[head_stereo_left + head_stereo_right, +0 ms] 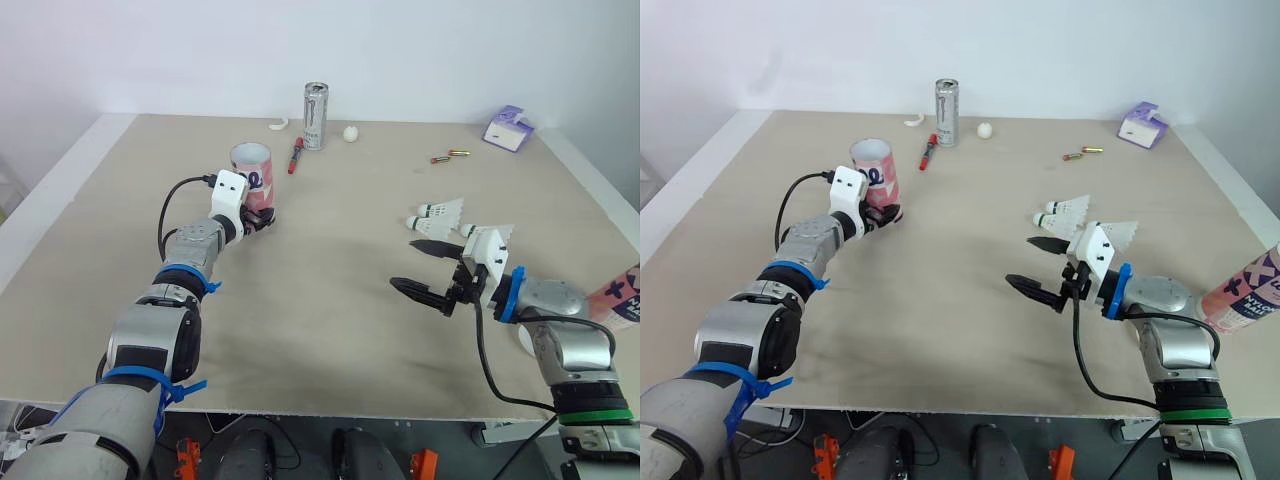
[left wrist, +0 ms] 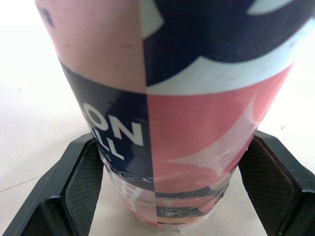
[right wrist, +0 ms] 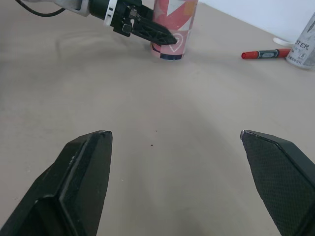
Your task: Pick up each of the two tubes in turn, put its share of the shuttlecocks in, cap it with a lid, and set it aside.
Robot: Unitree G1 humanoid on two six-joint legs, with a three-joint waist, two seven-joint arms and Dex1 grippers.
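Early: left gripper (image 1: 262, 222) clamped on tube (image 1: 251, 170) near can (image 1: 316, 115); right gripper (image 1: 403, 266) gaping, well apart from can. Shuttlecocks (image 1: 441, 211) all loose, nothing capped; second tube (image 1: 1246, 293) waits.

Pink-and-navy tube (image 1: 252, 172) upright, open-topped, far left-centre of table (image 1: 330, 300). Second pink tube (image 1: 1245, 290) upright at right edge. White shuttlecocks (image 1: 445, 210) lying sideways, close together, mid-right.

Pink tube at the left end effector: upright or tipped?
Upright: the tube stands mouth up, base on the table, left end effector around it.
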